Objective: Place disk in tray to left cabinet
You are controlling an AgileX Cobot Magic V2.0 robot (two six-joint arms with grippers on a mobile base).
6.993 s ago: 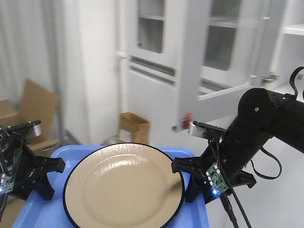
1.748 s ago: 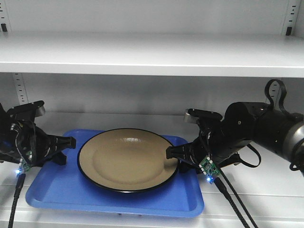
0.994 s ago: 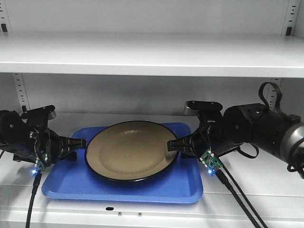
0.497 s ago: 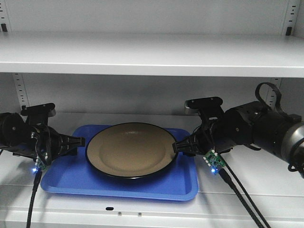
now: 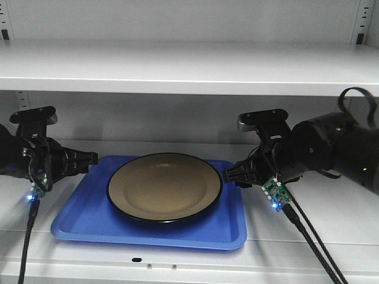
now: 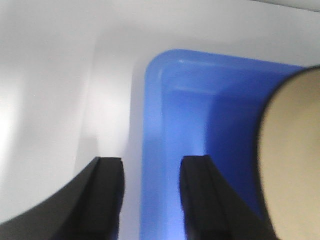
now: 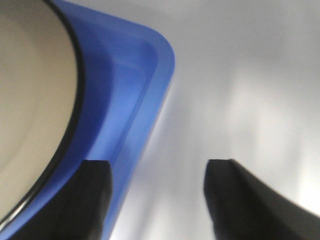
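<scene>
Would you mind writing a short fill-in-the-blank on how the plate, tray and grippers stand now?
1. The disk lies inside the ____ tray.
2. The tray rests on a cabinet ____.
3. The left gripper has its jaws ____.
4. The right gripper grips ____; its jaws hang above the tray's right edge.

Missing words: blue; shelf; open; nothing

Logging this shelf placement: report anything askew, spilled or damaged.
Nothing stands out. The tray lies flat on the cabinet shelf, the disk sits level inside it, and the left gripper and right gripper are both open.
</scene>
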